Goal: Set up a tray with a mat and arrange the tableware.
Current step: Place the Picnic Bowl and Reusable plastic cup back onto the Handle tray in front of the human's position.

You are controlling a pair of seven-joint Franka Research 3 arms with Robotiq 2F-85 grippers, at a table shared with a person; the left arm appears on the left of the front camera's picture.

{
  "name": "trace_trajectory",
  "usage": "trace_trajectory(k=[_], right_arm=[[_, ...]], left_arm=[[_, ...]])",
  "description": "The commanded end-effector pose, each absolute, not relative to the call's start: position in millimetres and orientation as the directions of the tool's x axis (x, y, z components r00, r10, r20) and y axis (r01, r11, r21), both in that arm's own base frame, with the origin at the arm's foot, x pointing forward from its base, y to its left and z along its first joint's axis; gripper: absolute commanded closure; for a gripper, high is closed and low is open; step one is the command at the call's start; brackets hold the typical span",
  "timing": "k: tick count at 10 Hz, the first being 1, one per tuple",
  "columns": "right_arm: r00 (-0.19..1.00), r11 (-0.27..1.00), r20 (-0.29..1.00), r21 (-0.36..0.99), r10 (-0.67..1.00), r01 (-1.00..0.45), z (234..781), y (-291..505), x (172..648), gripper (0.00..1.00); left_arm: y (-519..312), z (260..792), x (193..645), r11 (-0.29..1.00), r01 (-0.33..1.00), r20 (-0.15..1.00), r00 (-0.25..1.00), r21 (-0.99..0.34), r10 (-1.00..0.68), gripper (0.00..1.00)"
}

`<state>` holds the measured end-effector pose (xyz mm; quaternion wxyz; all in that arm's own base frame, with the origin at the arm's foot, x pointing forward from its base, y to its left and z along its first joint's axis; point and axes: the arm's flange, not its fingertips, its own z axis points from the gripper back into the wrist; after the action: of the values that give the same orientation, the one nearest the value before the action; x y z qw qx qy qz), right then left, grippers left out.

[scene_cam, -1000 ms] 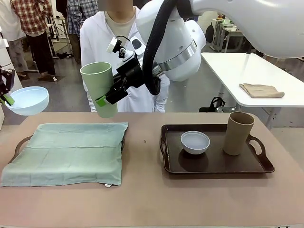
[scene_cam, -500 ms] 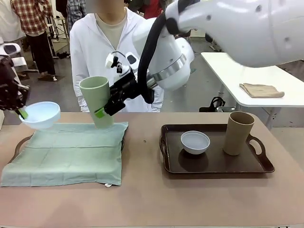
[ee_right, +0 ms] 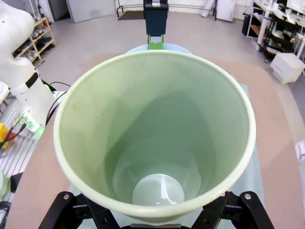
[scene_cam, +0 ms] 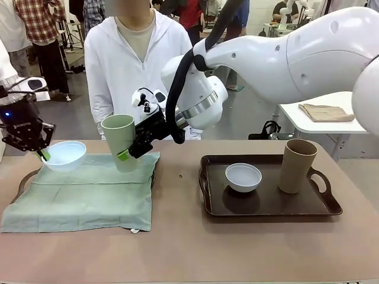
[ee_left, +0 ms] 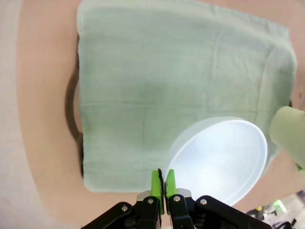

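Side by side, two white robot arms hold tableware over a pale green cloth mat (scene_cam: 83,192) that covers a dark tray (scene_cam: 23,177) at the left of a tan table (scene_cam: 189,248). The left gripper (scene_cam: 44,155) has its green pads pressed almost together, pinching the thin rim of a pale blue bowl (scene_cam: 64,155). The bowl hangs tipped just above the mat's far left corner. The right gripper (scene_cam: 127,151), reaching across from the right, has its jaws spread wide around the lower half of a tall light green tumbler (scene_cam: 118,139), one finger against each side. The tumbler leans, mouth up, with its base at the mat's far edge; whether it touches the cloth cannot be told. On a second brown tray (scene_cam: 272,212) at the right stand a greyish white bowl (scene_cam: 243,176) and, well apart from it, a tan brown tumbler (scene_cam: 296,165). A person in a white hooded jacket (scene_cam: 133,65) stands at the far side.
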<state>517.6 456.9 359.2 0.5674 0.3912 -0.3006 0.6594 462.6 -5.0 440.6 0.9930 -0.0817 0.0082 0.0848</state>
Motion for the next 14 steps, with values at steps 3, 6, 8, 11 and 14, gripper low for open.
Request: trace_trajectory(k=[3,6,8,11,14], right_arm=[[-0.073,-0.18,0.86,0.022,0.506,-0.983,339.3,462.6,525.4,0.17],[-0.083,-0.176,0.847,0.013,0.526,-0.984,319.9,457.5,534.0,0.17],[-0.115,-0.206,0.856,-0.01,0.504,-0.978,307.7,457.4,539.5,0.17],[-0.123,-0.221,0.859,-0.012,0.498,-0.975,300.4,457.8,543.1,0.17],[-0.094,-0.211,0.855,0.018,0.509,-0.977,298.1,455.6,545.3,0.0]], left_arm=[[-2.8,404.7,473.7,0.976,-0.151,-0.002,0.988,-0.158,0.152,0.96],[-5.4,379.5,481.4,0.976,-0.169,-0.009,0.985,-0.136,0.17,0.96],[-9.4,371.4,485.0,0.978,-0.168,-0.007,0.986,-0.124,0.169,0.96],[-13.2,362.4,490.0,0.977,-0.18,-0.011,0.984,-0.111,0.18,0.96],[-13.5,355.8,493.1,0.977,-0.183,-0.037,0.983,-0.108,0.18,0.44]])
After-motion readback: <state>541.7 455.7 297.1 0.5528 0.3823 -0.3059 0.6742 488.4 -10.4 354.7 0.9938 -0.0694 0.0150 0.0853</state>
